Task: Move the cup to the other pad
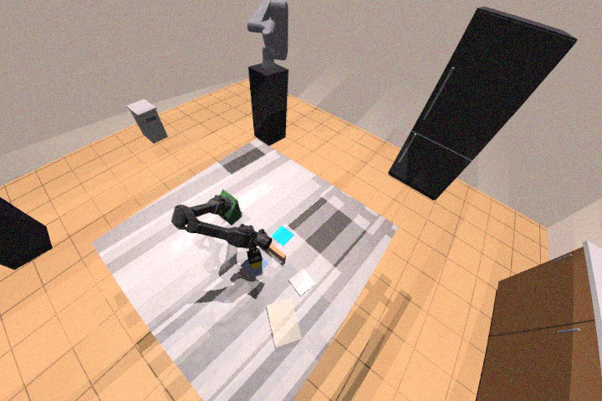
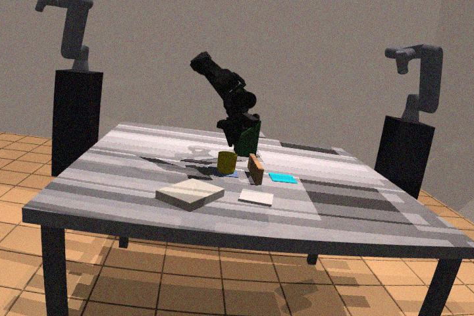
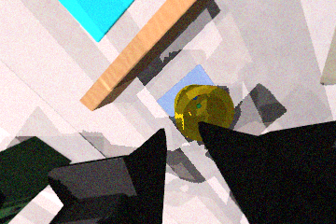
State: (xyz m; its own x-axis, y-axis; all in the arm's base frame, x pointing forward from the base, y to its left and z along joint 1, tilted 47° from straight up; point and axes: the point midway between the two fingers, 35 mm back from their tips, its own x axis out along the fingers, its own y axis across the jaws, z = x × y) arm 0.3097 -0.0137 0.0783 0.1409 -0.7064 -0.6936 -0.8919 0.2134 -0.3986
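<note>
Just glossy round yellow cup (image 3: 204, 111)

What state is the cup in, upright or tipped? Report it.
Upright. The yellow cup stands on its base on the light-blue pad, mouth facing up; the wrist view looks down into it.
</note>
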